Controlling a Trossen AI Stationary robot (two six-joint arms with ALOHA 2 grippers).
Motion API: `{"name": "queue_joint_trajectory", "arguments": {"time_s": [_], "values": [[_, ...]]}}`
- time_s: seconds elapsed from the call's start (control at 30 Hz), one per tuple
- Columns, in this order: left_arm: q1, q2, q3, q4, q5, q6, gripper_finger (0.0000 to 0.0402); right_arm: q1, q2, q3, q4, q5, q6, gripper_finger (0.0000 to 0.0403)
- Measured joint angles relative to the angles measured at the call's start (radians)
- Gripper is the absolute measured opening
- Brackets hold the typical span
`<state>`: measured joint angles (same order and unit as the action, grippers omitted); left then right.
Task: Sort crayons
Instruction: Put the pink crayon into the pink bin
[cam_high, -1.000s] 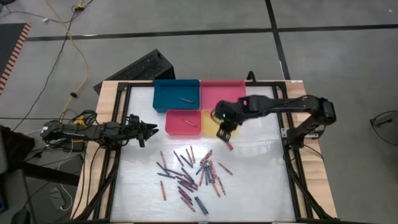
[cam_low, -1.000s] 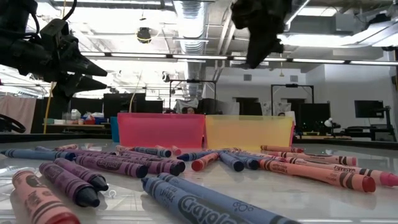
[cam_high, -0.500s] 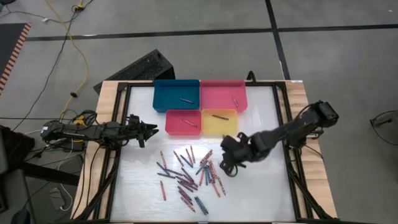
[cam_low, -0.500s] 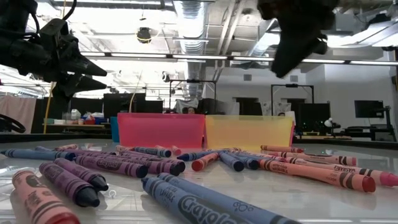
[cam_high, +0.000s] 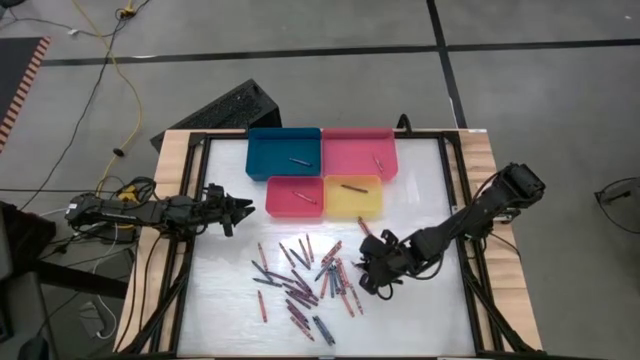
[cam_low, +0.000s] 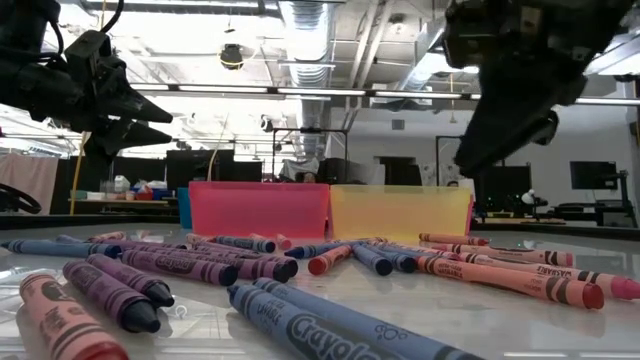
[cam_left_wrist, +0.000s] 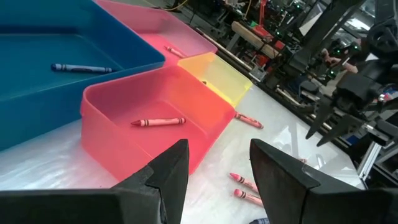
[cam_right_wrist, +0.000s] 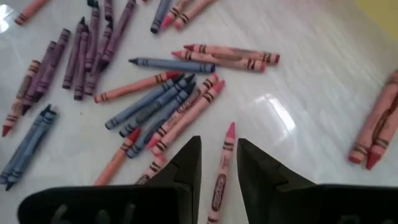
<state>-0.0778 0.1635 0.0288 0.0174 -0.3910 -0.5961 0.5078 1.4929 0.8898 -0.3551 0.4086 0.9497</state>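
Near the table's front edge the crayons (cam_high: 305, 278) lie scattered, unsorted. I have the right gripper (cam_high: 372, 272) hanging empty just above the pile's right side, fingers slightly parted over a pink crayon (cam_right_wrist: 222, 175) (my likely pick). Farther back the trays (cam_high: 318, 169) wait; at the far left the left gripper (cam_high: 243, 209) idles, partly open.

Low view: blue tray (cam_low: 184, 207) mostly hidden behind red tray (cam_low: 259, 209); only sliver shows. Near crayons (cam_low: 330, 330) cut off by bottom edge. Right wrist view: pink crayon (cam_right_wrist: 221, 177) between claw fingers (cam_right_wrist: 186, 163), lower end cut by edge. High view: crayon colours in pile (cam_high: 305, 282) can only roughly be told apart.
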Motion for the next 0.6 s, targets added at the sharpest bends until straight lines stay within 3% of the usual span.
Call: {"name": "queue_joint_trajectory", "arguments": {"time_s": [0.6], "values": [[0.0,0.0,0.0,0.0,-0.014,0.001,0.016,0.002,0.01,-0.051,0.003,0.042,0.02,0.0098]]}}
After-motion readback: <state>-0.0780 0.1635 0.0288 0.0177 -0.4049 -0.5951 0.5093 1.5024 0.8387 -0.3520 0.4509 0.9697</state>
